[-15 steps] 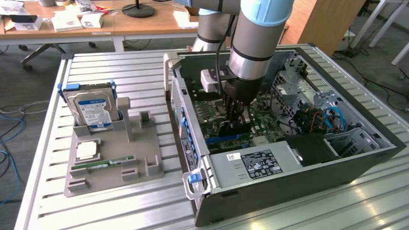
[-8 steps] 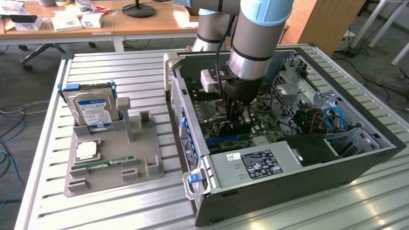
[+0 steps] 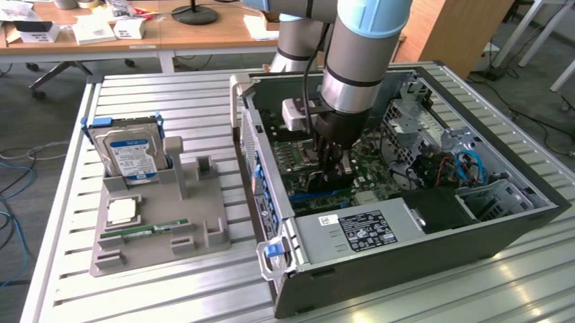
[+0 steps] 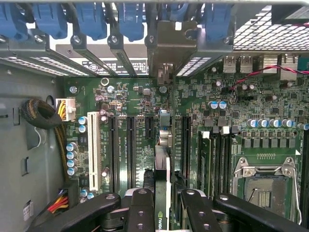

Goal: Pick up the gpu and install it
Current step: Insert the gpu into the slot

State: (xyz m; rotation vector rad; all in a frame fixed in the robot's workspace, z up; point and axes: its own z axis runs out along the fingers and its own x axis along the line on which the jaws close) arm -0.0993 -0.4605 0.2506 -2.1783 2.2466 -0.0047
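Note:
Held upright inside the open computer case (image 3: 503, 225), the gpu (image 3: 327, 180) is a thin black card, and my gripper (image 3: 334, 161) is shut on its top edge. In the wrist view I look down the card's edge. The gpu (image 4: 162, 157) runs from between my fingers (image 4: 141, 209) to its silver end bracket (image 4: 169, 43) at the case's rear slot openings. My gripper (image 4: 163, 215) holds it just above the green motherboard (image 4: 241, 121), in line with a long black expansion slot (image 4: 185, 145).
A grey fixture (image 3: 171, 215) on the slatted table holds a hard drive (image 3: 130, 155), a processor chip (image 3: 123, 212) and a green RAM stick (image 3: 148, 229). Inside the case are the power supply (image 3: 355, 229), blue cables (image 3: 472, 165), a white slot (image 4: 92, 154) and the processor socket (image 4: 263, 188).

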